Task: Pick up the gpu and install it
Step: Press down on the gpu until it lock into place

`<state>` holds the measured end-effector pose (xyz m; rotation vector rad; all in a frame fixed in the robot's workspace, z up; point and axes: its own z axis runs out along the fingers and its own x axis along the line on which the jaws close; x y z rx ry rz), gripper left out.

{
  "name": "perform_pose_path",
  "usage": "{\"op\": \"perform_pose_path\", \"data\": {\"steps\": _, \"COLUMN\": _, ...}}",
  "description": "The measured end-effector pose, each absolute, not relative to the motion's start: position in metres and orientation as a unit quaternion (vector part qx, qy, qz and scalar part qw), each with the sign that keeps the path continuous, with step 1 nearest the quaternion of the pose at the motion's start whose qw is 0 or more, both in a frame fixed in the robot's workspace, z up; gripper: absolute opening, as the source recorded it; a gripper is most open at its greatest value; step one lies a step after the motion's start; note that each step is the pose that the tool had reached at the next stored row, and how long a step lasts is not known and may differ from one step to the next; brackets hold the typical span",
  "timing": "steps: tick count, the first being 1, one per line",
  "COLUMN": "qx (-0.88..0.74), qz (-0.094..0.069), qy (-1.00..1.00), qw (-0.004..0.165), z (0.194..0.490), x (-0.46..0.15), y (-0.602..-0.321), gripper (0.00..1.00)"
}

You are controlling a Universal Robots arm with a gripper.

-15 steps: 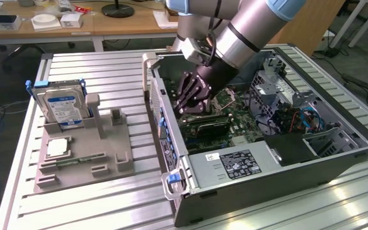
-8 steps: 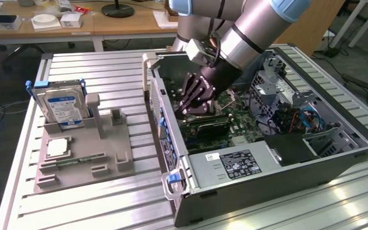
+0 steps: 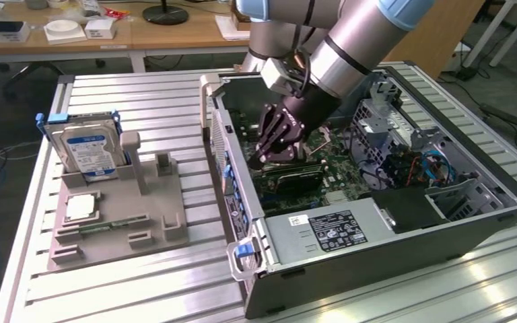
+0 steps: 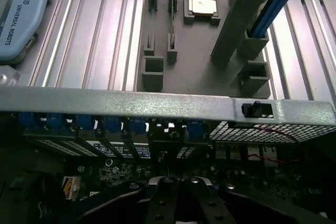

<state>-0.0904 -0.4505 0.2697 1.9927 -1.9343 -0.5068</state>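
My gripper point(image 3: 266, 156) is down inside the open computer case point(image 3: 474, 222), close to its rear wall. The gpu point(image 3: 290, 180) shows as a dark card directly under the fingers, low over the green motherboard point(image 3: 335, 165). In the wrist view the two fingers point(image 4: 161, 203) stand close together, with a thin silver edge of the gpu point(image 4: 178, 181) at their tips. Beyond it is the row of expansion slots with blue clips point(image 4: 137, 126). Part of the card is hidden by the gripper.
A grey parts holder point(image 3: 119, 215) lies at the exterior view's left of the case, carrying a silver hard drive point(image 3: 88, 151), a processor chip point(image 3: 81, 207) and a memory stick point(image 3: 106, 225). The case's metal side rail point(image 4: 157, 103) crosses in front of the wrist camera. A power supply point(image 3: 326, 232) fills the case's near corner.
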Motion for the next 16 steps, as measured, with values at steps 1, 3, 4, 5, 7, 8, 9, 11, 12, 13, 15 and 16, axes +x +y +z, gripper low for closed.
{"op": "perform_pose_path", "data": {"steps": 1, "qx": 0.699, "qz": -0.174, "qy": -0.676, "qw": 0.156, "z": 0.2692, "x": -0.0906, "y": -0.4505, "gripper": 0.1}}
{"op": "perform_pose_path", "data": {"steps": 3, "qx": 0.701, "qz": -0.168, "qy": -0.677, "qw": 0.15, "z": 0.268, "x": -0.0917, "y": -0.4505, "gripper": 0.1}}
{"op": "perform_pose_path", "data": {"steps": 4, "qx": 0.702, "qz": -0.166, "qy": -0.677, "qw": 0.148, "z": 0.2673, "x": -0.0922, "y": -0.4505, "gripper": 0.1}}
{"op": "perform_pose_path", "data": {"steps": 5, "qx": 0.702, "qz": -0.164, "qy": -0.677, "qw": 0.146, "z": 0.2666, "x": -0.0927, "y": -0.4505, "gripper": 0.1}}
{"op": "perform_pose_path", "data": {"steps": 7, "qx": 0.703, "qz": -0.161, "qy": -0.678, "qw": 0.144, "z": 0.2652, "x": -0.0938, "y": -0.4505, "gripper": 0.1}}
{"op": "perform_pose_path", "data": {"steps": 8, "qx": 0.703, "qz": -0.161, "qy": -0.678, "qw": 0.144, "z": 0.2652, "x": -0.0938, "y": -0.4505, "gripper": 0.1}}
{"op": "perform_pose_path", "data": {"steps": 9, "qx": 0.703, "qz": -0.161, "qy": -0.678, "qw": 0.144, "z": 0.2652, "x": -0.0938, "y": -0.4505, "gripper": 0.1}}
{"op": "perform_pose_path", "data": {"steps": 11, "qx": 0.703, "qz": -0.161, "qy": -0.678, "qw": 0.144, "z": 0.2652, "x": -0.0938, "y": -0.4505, "gripper": 0.1}}
{"op": "perform_pose_path", "data": {"steps": 12, "qx": 0.703, "qz": -0.161, "qy": -0.678, "qw": 0.144, "z": 0.2652, "x": -0.0938, "y": -0.4505, "gripper": 0.1}}
{"op": "perform_pose_path", "data": {"steps": 13, "qx": 0.703, "qz": -0.161, "qy": -0.678, "qw": 0.144, "z": 0.2652, "x": -0.0938, "y": -0.4505, "gripper": 0.1}}
{"op": "perform_pose_path", "data": {"steps": 15, "qx": 0.703, "qz": -0.161, "qy": -0.678, "qw": 0.144, "z": 0.2652, "x": -0.0939, "y": -0.4505, "gripper": 0.1}}
{"op": "perform_pose_path", "data": {"steps": 16, "qx": 0.703, "qz": -0.161, "qy": -0.678, "qw": 0.144, "z": 0.2652, "x": -0.0939, "y": -0.4505, "gripper": 0.1}}
